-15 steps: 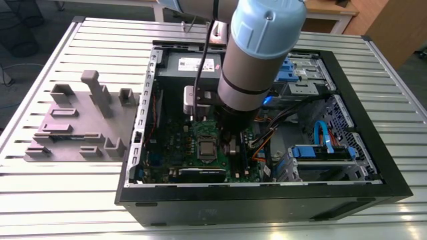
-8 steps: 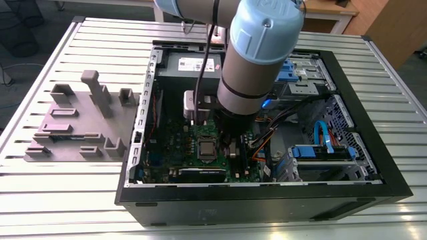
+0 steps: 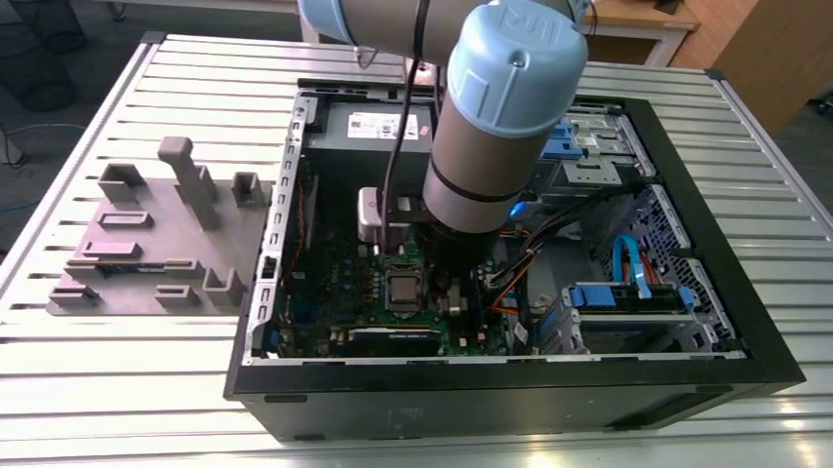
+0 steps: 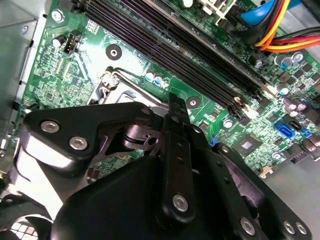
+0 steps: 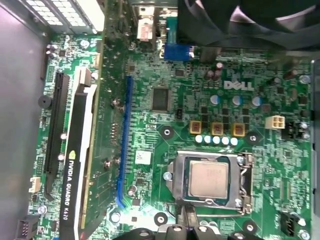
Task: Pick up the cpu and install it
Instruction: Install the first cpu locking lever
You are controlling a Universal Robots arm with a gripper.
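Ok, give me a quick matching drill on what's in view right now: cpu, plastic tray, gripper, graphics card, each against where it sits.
Things:
1. cpu
2. plastic tray
3. gripper
4. graphics card

Places:
A. on the slatted table, outside the computer case
B. standing on edge in a long slot on the motherboard
C. lying in the metal-framed socket
D. just above the motherboard, at the socket's edge

Pairs: 1-C, 2-A, 3-D, 4-B
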